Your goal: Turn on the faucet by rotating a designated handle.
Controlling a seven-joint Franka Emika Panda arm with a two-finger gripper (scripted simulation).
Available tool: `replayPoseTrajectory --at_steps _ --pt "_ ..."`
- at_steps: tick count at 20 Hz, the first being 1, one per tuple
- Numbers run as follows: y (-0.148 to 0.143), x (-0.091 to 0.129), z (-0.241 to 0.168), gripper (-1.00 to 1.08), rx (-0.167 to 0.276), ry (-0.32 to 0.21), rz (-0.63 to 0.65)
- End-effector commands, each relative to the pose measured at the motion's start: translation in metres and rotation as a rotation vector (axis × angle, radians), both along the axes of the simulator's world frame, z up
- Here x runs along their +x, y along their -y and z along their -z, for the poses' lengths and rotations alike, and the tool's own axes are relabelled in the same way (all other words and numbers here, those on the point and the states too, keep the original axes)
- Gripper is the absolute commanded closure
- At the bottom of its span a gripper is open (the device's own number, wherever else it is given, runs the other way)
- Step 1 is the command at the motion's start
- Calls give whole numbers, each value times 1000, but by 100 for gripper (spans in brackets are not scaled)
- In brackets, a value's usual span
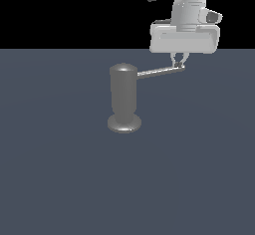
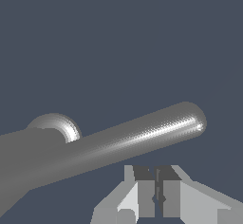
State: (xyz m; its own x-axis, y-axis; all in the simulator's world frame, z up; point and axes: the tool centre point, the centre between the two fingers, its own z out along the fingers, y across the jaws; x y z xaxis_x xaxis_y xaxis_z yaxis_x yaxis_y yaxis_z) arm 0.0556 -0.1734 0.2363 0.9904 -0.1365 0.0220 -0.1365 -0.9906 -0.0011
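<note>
Faucet: the faucet (image 1: 123, 97) is standing upright on the dark blue-grey floor (image 1: 60, 179), a grey metallic cylinder with a domed top, flaring into a round disc base that is resting flat on the surface.
Handle: the handle (image 1: 158, 71) is projecting sideways from the cylinder's upper part toward the exterior view's right, rising slightly toward its rounded tip; in the wrist view the rod (image 2: 137, 140) is filling much of the frame, with the disc base of the body showing behind it.
Arm: the white arm (image 1: 185, 15) is hanging down from above, at the exterior view's right of the faucet body, with its wrist block sitting just over the rod's far end.
Gripper: the gripper (image 1: 179, 65) is pointing downward at the tip of the handle; its fingers (image 2: 147, 192) are sitting pressed almost together, with only a thin dark slit between them, and nothing is lying inside that slit.
Contact: in the exterior view the fingertips are overlapping the rod's tip, while in the wrist view they are lying just beside the rod; whether they are touching it cannot be told.
</note>
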Motion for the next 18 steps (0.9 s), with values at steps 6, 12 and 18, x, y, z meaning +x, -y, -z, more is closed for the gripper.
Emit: replayPoseTrajectory --at_steps 6,12,18 --pt "2 20 10 108 1 -11 6" --pt "4 35 12 108 2 -14 9" --pt "6 48 13 108 2 -17 13"
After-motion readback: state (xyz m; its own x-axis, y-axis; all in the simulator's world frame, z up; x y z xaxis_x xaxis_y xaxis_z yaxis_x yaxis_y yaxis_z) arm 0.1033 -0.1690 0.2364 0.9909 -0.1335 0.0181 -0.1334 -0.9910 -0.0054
